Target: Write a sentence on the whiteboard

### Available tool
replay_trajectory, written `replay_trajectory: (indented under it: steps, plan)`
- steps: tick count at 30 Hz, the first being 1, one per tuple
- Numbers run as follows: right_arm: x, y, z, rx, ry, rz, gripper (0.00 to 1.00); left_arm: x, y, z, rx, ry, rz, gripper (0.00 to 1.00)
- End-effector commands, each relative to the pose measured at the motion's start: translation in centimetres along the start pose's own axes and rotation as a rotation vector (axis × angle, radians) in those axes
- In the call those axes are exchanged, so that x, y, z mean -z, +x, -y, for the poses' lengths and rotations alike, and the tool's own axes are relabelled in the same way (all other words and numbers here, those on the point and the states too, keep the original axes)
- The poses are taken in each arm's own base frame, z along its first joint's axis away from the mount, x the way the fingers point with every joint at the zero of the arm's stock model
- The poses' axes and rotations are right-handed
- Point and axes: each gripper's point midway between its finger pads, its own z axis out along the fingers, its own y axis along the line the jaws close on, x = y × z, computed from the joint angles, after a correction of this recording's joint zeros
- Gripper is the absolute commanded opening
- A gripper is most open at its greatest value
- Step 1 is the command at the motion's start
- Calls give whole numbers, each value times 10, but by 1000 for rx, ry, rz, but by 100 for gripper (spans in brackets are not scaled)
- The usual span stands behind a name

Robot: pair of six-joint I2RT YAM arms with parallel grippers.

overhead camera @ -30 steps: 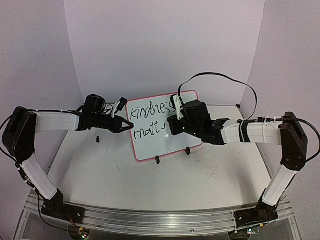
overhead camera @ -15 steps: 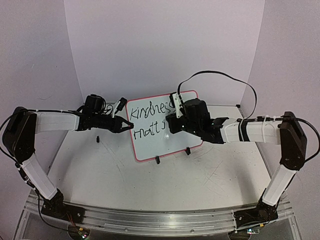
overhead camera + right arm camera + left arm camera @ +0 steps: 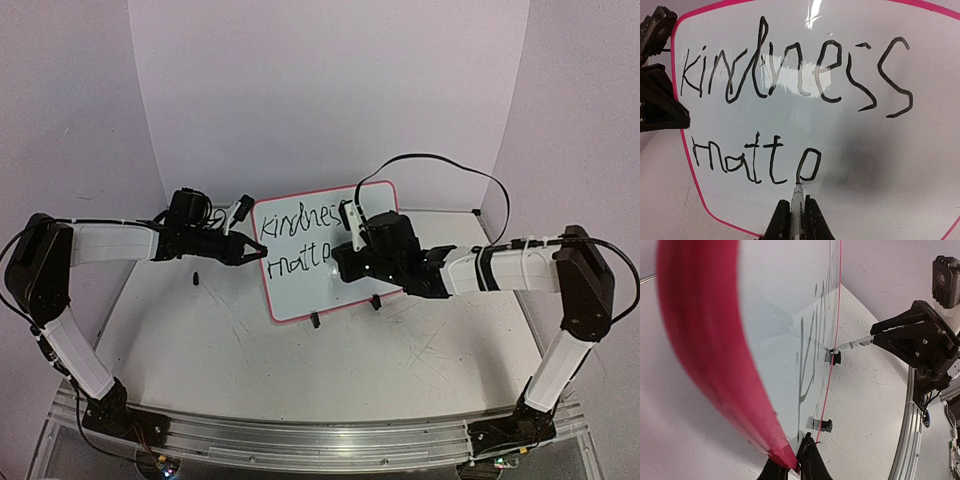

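Holding marker (image 3: 795, 201) tip to whiteboard (image 3: 875, 160), right pincer (image 3: 797, 212); left pincer (image 3: 798, 462) clamping that board.

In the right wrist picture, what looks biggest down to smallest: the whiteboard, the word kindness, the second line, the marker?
1. whiteboard
2. word kindness
3. second line
4. marker, though nearest the camera and partly hidden

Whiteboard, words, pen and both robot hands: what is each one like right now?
whiteboard: standing on its black clip feet, left edge pinched.
sentence: unfinished; "Kindness" done, second line reads "matt" plus one rounded letter.
marker: tip touching the board at that last letter.
left gripper: shut on the whiteboard's rim.
right gripper: shut on the marker.
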Motion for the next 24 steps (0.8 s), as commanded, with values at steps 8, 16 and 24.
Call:
replay_trajectory:
  steps: [8,16,24]
  plan:
    - [16,-14,28,16,137,43,0,9,-14,-42,-93,-236,16,0]
    - [39,-54,13,47,63,128,0,9,-12,-43,-93,-241,12,0]
    - [21,-49,19,13,11,102,0,9,-11,-42,-91,-236,10,0]
